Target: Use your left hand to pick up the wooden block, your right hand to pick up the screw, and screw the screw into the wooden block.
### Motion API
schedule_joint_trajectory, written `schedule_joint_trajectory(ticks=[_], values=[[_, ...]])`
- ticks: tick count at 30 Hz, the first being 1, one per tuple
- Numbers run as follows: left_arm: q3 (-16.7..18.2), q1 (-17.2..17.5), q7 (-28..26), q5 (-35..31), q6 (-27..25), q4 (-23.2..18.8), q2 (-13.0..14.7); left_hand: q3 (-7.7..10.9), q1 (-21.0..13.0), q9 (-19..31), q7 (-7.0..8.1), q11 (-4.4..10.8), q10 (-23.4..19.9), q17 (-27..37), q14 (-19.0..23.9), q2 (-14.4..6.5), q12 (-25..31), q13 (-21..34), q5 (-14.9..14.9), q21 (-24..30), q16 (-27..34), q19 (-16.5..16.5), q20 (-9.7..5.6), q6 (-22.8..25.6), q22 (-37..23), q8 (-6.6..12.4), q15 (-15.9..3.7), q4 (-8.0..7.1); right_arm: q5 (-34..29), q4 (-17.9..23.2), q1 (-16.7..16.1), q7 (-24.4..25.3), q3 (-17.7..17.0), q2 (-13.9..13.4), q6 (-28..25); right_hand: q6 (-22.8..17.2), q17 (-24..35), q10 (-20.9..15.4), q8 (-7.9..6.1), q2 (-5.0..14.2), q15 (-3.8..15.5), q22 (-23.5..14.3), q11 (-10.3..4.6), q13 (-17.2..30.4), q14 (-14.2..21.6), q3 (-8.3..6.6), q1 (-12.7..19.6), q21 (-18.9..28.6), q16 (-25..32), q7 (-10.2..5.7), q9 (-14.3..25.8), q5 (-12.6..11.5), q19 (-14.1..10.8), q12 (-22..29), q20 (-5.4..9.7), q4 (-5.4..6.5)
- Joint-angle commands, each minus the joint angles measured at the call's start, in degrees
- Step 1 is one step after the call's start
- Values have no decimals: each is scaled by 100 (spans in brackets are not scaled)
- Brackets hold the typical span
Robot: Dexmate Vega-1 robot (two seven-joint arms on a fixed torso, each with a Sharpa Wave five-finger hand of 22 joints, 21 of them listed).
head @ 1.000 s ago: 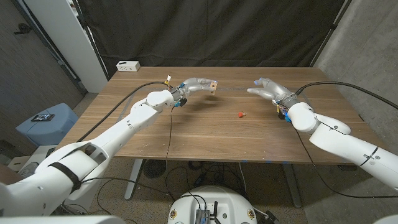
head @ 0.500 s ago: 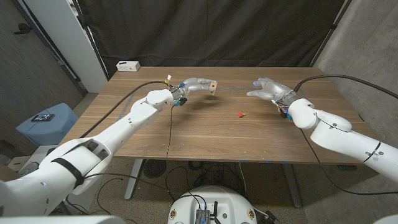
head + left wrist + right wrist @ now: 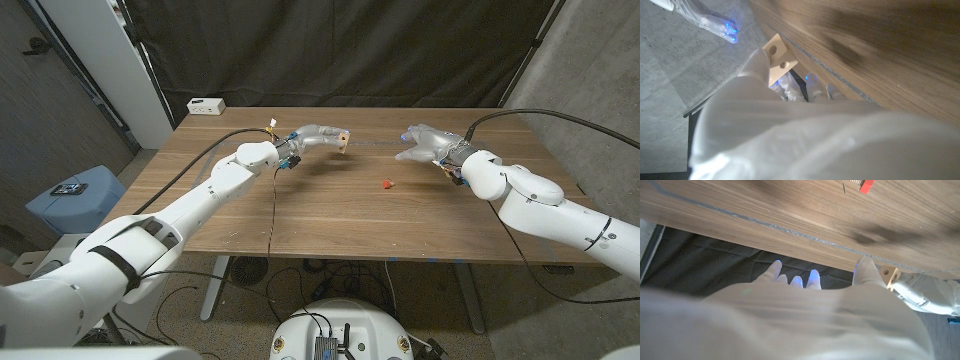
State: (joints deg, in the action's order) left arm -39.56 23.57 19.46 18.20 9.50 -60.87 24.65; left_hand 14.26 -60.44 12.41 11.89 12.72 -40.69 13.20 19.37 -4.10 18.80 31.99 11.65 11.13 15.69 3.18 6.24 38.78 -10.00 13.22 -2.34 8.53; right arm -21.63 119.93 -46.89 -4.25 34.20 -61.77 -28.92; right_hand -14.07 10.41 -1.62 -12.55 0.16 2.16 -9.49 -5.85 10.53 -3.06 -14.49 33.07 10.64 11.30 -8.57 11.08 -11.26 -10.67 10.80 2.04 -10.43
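Note:
My left hand (image 3: 315,137) holds the small pale wooden block (image 3: 342,139) above the table's far middle. In the left wrist view the block (image 3: 778,53) shows two holes in its face, pinched at my fingertips (image 3: 759,62). The screw (image 3: 388,184), with a red head, lies on the table between the two hands, and in the right wrist view it (image 3: 863,185) lies on the wood ahead of the hand. My right hand (image 3: 425,145) hovers open above the table, beyond and to the right of the screw, fingers spread and holding nothing.
A white box (image 3: 206,105) sits at the table's far left corner. A black cable (image 3: 274,215) runs across the table from the left arm to the near edge. Dark curtain hangs behind the wooden table (image 3: 340,215).
My right hand has turned, its fingertips moving toward the table's near side and slightly left, staying open. My left hand keeps the block in about the same place. The screw has not moved.

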Motion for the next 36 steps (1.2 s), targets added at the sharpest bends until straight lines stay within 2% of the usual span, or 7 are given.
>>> schedule_joint_trajectory(ticks=[1,10,21,25,27,30,36], values=[[6,-119,109,4,566,578,-229,-32,-16,14,17,6,6,25,-26,-43,-33,38,16,13,27,-48,8,-18,-32,5,-648,-11,-839,-19,259,-689,241,-27,77,-21,10,12,-22,-20,45,-6,-48,14,5,-57,125,20,-12,-46,19,-18,-1,-9,-44,-7],[42,-216,41,-30,1440,1331,-559,-34,-22,18,36,5,30,52,-50,-105,-84,67,15,22,53,-67,-19,-31,-36,-2,-672,-16,-1598,-58,299,-1091,398,51,42,-54,9,6,-32,-66,51,-7,-47,15,34,-78,227,18,-3,-42,24,9,-9,-3,-68,-2],[-41,-451,5,-170,2140,2246,-937,-56,-23,26,49,4,60,78,-46,-127,-153,104,9,86,95,56,-109,-1,-51,15,-718,-9,-2064,-145,191,-1253,346,166,129,-82,9,-2,-38,-113,57,-9,-37,15,71,-88,301,24,7,-27,30,23,-39,2,-78,13],[-59,-552,98,-147,2301,2589,-1090,-74,-30,28,58,4,36,83,9,-106,-166,118,6,143,129,205,-166,40,-61,35,-764,6,-2226,-187,179,-1345,352,202,171,-97,10,-7,-42,-124,59,-9,-41,15,82,-89,316,28,9,-31,32,26,-51,5,-72,20],[-64,-613,149,-127,2371,2788,-1178,-59,-32,28,44,1,51,96,-4,-156,-180,122,10,154,134,234,-115,-16,-66,12,-724,-8,-2289,-227,187,-1397,358,228,208,-108,10,-10,-45,-133,59,-9,-43,15,88,-90,327,29,10,-28,33,28,-60,5,-74,25],[-51,-711,237,-63,2471,3122,-1335,-72,-44,30,54,4,40,97,19,-127,-190,130,7,165,148,266,-181,40,-73,38,-768,11,-2395,-287,203,-1449,373,251,306,-121,10,-10,-48,-142,58,-9,-46,15,93,-89,336,32,11,-28,34,29,-71,5,-85,29],[-50,-877,312,-1,2551,3638,-1585,-79,-25,31,58,1,36,117,-2,-157,-216,140,6,163,158,268,-150,2,-83,25,-748,-9,-2659,-385,216,-1527,418,326,440,-155,10,-12,-60,-171,70,-10,-51,16,125,-92,375,33,20,-81,38,26,-86,5,-115,32]])
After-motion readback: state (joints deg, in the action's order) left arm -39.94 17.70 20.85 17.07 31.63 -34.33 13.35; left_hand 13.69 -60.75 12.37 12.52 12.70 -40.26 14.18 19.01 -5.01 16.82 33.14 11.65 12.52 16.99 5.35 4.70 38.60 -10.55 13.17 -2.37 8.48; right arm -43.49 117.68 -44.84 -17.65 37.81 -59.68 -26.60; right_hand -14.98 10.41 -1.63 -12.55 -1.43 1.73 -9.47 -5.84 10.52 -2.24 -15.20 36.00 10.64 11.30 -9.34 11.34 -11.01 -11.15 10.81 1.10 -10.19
